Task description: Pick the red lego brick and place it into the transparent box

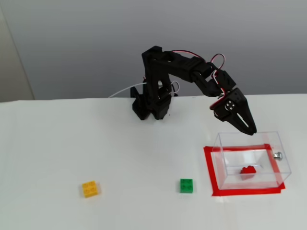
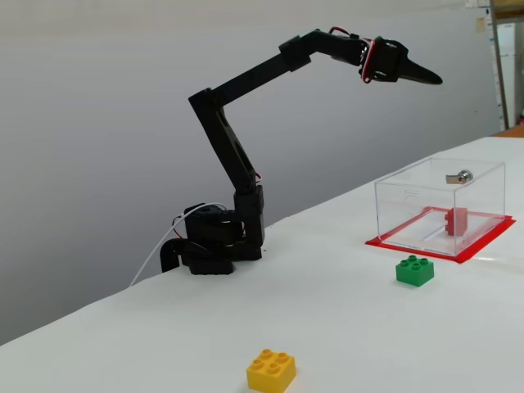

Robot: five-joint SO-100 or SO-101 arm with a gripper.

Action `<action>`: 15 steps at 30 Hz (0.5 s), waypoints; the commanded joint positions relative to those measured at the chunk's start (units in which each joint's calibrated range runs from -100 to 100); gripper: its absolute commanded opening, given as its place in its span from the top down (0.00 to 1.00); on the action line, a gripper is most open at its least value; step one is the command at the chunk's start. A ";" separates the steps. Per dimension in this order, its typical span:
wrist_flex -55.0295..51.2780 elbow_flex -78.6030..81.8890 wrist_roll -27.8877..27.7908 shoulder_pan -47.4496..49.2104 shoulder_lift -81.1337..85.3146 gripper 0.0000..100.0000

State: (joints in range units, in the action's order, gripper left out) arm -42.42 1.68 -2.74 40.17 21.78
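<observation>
The red lego brick point(image 2: 456, 221) lies inside the transparent box point(image 2: 409, 205), the closed pincer point(image 2: 435, 79) high above.

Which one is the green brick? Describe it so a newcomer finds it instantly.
Find the transparent box ringed by red tape on the white table. Just outside its left edge in this fixed view sits the green brick, alone; the yellow brick lies far left.

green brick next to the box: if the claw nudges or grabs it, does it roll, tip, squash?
The green brick looks like rigid moulded plastic, so probably no squash. It sits flat on a square base on the table, so a nudge would likely slide it, not roll or tip it. Its glossy sides may be slightly slippery; the studs on top seem a poorer grip than the flat faces.
</observation>
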 commanded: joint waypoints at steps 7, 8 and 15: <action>-0.40 0.49 0.28 -15.88 15.52 0.97; -0.40 1.58 0.33 -17.36 17.21 0.97; -0.40 13.78 0.39 -24.61 30.54 0.97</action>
State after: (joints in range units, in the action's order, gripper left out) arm -42.42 11.83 -2.54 18.06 47.06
